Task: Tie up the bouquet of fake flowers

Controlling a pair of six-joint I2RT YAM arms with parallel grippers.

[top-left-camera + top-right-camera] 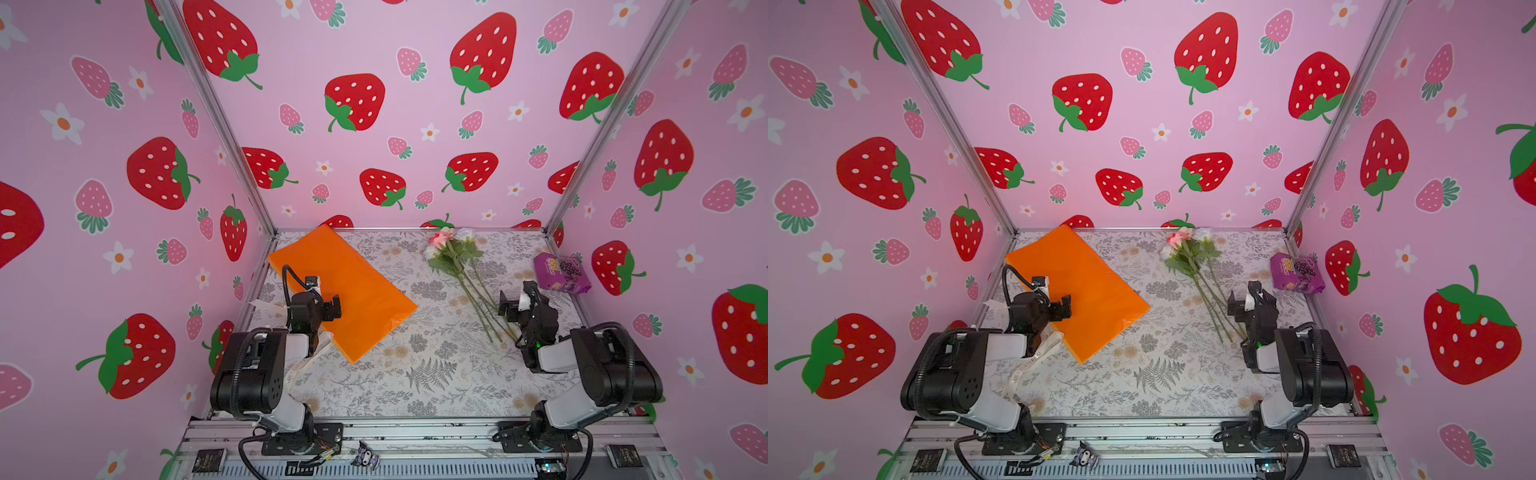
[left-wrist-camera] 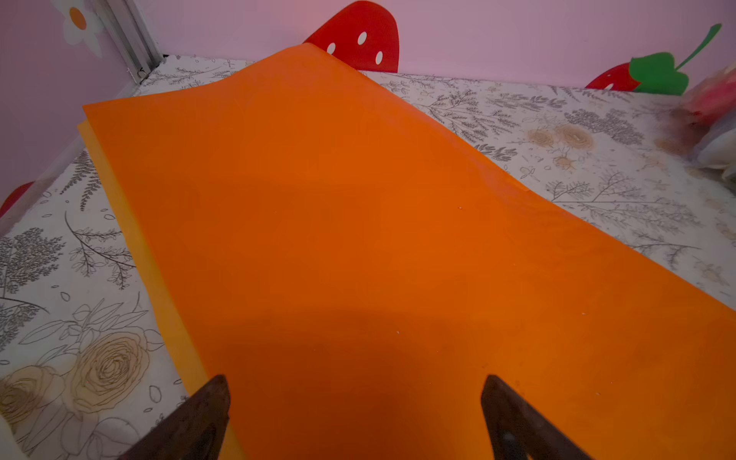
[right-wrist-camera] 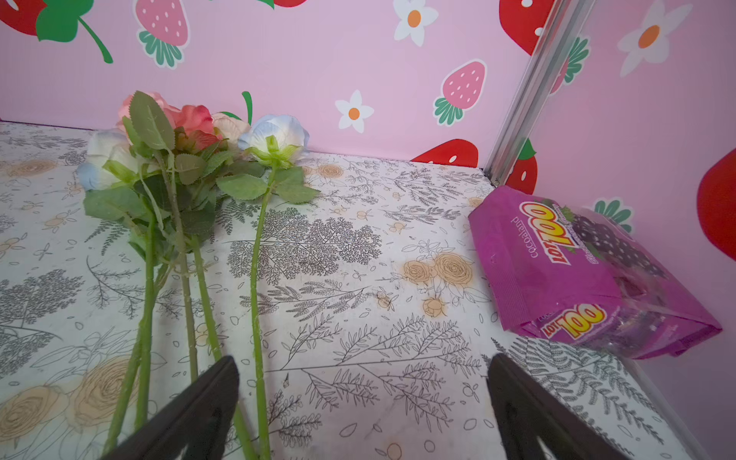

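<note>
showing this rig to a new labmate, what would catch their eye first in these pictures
The big orange wrapping paper lies slantwise on the left of the table, loud against the pink strawberry walls. The fake roses lie loose at the back right, heads toward the back wall, with a purple snack packet by the right wall.

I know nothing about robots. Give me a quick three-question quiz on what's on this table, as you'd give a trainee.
1. True or false: the flowers lie apart from the orange wrapping paper.
2. Which lies farthest right in both top views? A) the orange wrapping paper B) the purple snack packet C) the flowers
3. Fill in: the left gripper and the right gripper both have jaws standing ____.
Key: 1 true; 2 B; 3 open.
</note>
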